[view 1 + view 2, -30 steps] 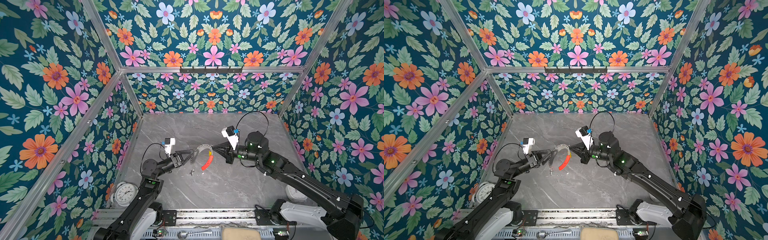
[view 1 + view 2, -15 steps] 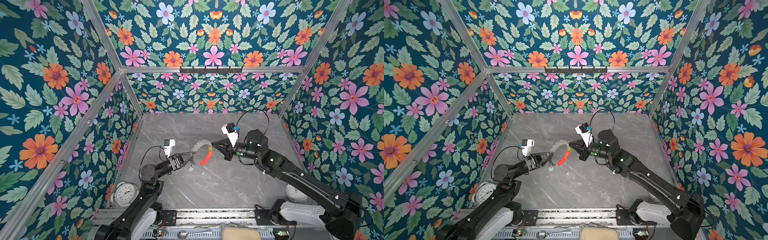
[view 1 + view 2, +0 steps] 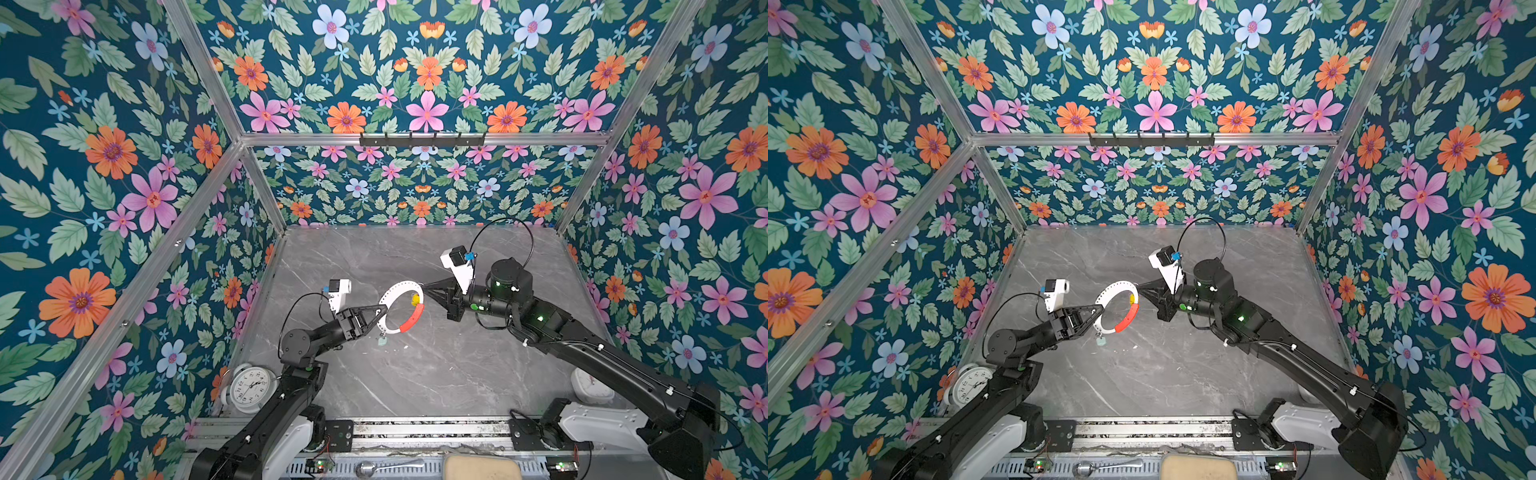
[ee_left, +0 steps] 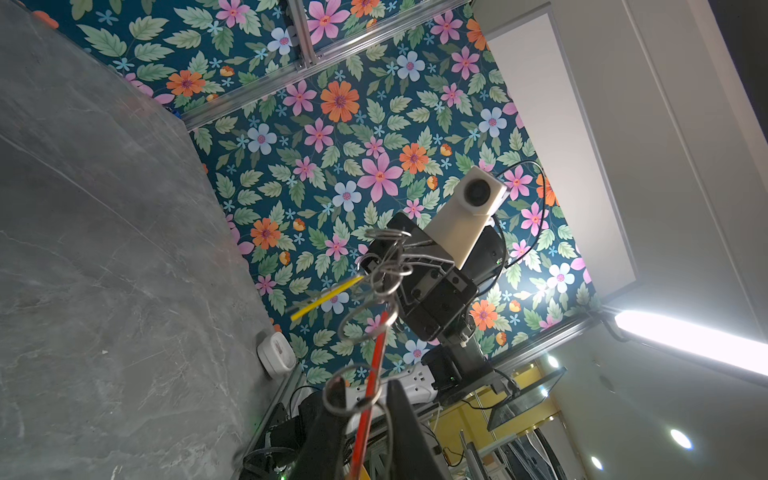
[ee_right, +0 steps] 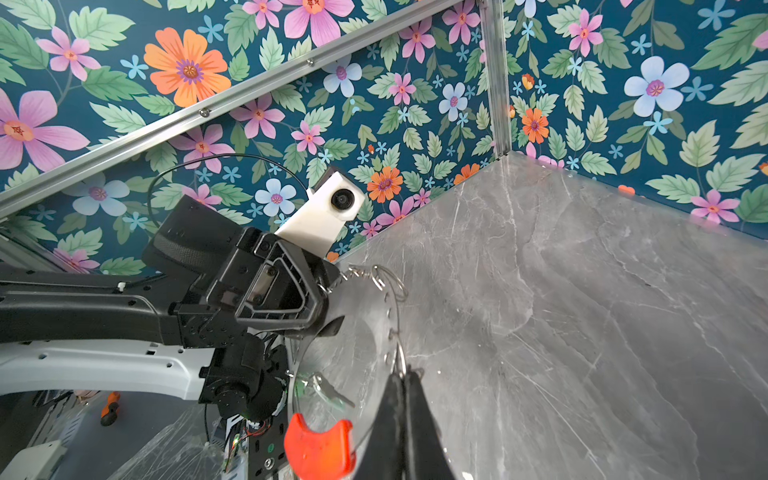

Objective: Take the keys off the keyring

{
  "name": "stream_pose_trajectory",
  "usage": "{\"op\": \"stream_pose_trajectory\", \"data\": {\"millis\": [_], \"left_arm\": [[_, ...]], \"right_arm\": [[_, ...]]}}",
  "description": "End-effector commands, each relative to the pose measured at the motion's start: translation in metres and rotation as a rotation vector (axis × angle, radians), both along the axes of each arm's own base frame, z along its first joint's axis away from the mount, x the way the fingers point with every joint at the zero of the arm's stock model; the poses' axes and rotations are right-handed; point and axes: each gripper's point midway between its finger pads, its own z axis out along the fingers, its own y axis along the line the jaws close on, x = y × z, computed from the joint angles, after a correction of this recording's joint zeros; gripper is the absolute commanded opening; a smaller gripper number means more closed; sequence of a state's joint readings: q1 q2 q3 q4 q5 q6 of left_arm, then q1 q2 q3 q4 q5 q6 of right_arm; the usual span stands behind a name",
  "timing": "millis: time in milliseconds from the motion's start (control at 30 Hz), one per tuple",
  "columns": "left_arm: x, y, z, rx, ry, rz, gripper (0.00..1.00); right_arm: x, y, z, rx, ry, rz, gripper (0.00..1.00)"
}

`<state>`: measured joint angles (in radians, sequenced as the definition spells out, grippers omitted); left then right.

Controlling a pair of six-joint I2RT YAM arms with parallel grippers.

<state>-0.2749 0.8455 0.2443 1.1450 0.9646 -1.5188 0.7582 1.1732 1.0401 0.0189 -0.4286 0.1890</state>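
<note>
The keyring (image 3: 395, 286) (image 3: 1115, 284) is held up off the grey table between both arms, with its red sleeve (image 3: 413, 320) toward the front. My right gripper (image 3: 424, 286) (image 5: 404, 376) is shut on its far right rim. My left gripper (image 3: 383, 309) (image 4: 368, 409) has closed in on the left rim, with the rim and small split rings between its fingers. The yellow-tagged key (image 3: 414, 299) (image 4: 324, 299) hangs inside the hoop near the right gripper. The mint-tagged key (image 3: 382, 341) (image 5: 330, 392) dangles below the left gripper.
An alarm clock (image 3: 251, 388) stands at the front left corner, beside the left arm's base. A white rounded object (image 3: 590, 384) sits at the front right. A spoon (image 3: 386, 467) and a sponge (image 3: 482, 467) lie on the front rail. Patterned walls enclose three sides.
The left gripper's jaws have closed from wide open onto the keyring's left rim. The right gripper has tipped the hoop up so that it faces the top cameras more.
</note>
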Motion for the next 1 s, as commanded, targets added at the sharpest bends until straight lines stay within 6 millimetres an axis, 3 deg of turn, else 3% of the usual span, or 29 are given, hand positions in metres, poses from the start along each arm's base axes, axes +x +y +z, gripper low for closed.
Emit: {"op": "stream_pose_trajectory", "data": {"millis": [0,100,267,633,967], "left_arm": [[0.000,0.000,0.006,-0.007,0.002,-0.001,0.12],[0.001,0.000,0.006,-0.004,0.016,-0.005,0.00],[-0.002,-0.001,0.005,-0.020,0.044,-0.030,0.00],[-0.030,0.000,0.021,-0.135,0.023,-0.193,0.00],[-0.033,-0.004,0.025,-0.102,-0.001,-0.228,0.00]], "right_arm": [[-0.006,0.001,0.003,0.005,-0.020,0.034,0.00],[-0.009,0.000,-0.002,-0.011,-0.023,0.045,0.00],[-0.017,-0.004,-0.009,-0.046,-0.041,0.072,0.00],[-0.041,-0.016,-0.009,-0.087,-0.101,0.168,0.00],[-0.065,-0.019,-0.005,-0.102,-0.085,0.282,0.00]]}}
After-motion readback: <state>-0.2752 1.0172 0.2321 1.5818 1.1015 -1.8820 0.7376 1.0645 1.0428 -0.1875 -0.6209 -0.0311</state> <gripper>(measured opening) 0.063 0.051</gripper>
